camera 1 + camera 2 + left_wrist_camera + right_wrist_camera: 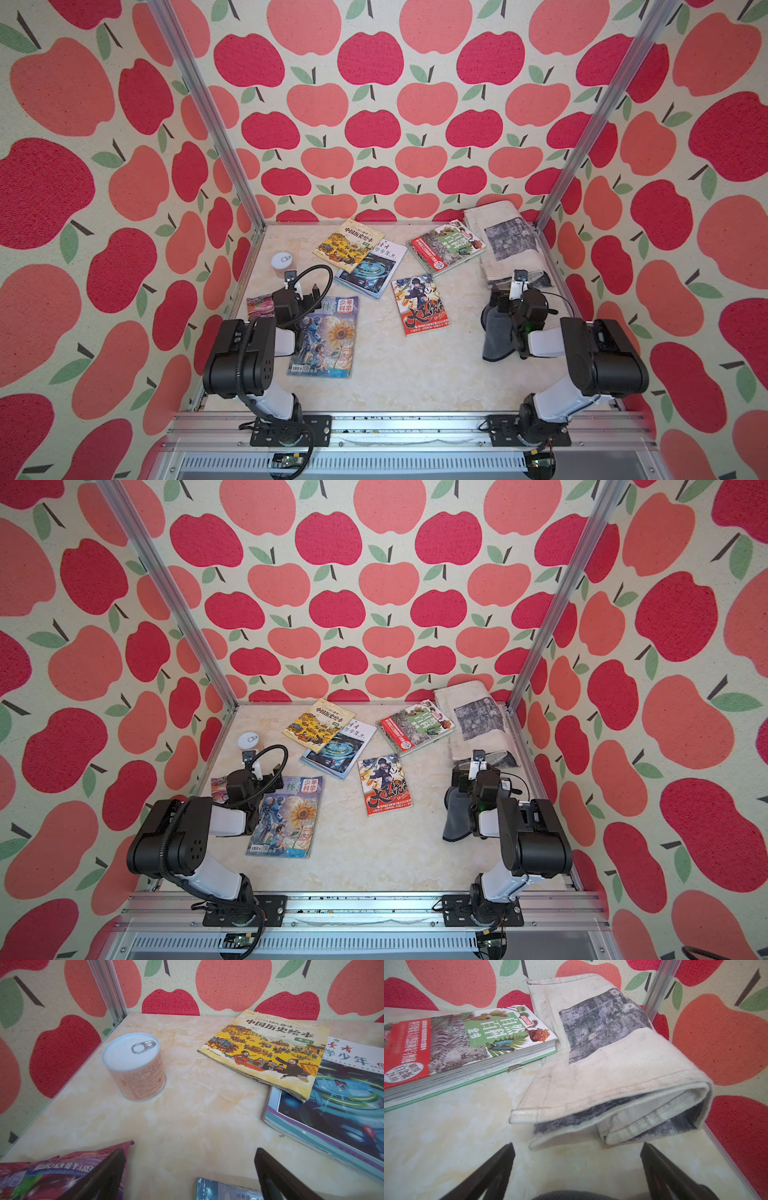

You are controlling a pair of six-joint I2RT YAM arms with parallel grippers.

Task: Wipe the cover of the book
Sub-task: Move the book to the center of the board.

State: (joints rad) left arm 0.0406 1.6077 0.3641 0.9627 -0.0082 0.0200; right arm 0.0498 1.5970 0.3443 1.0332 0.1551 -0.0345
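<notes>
Hanging wide apart, the jaws of the left gripper [191, 1153] gripped nothing. It hovered over the far left corner of the sunflower magazine [328, 336], which lay flat at the near left of the table [415, 374]. The right gripper [578, 1145] was likewise spread and empty, over the far end of the grey cloth [496, 336] at the near right (contact with the cloth could not be judged).

Book positions, all flat and cover up:
- comic book [419, 305]: centre, between the two arms.
- yellow picture book [345, 243]: far centre, its near corner lying over the blue magazine [370, 266].
- thick nature book [444, 247]: far right, touching the folded white cloth [503, 241] in the far right corner.

Which cover was meant for wiping could not be told.

Other items: a can [135, 1066] stood upright at the far left; a snack packet [52, 1176] lay just left of the left gripper.
</notes>
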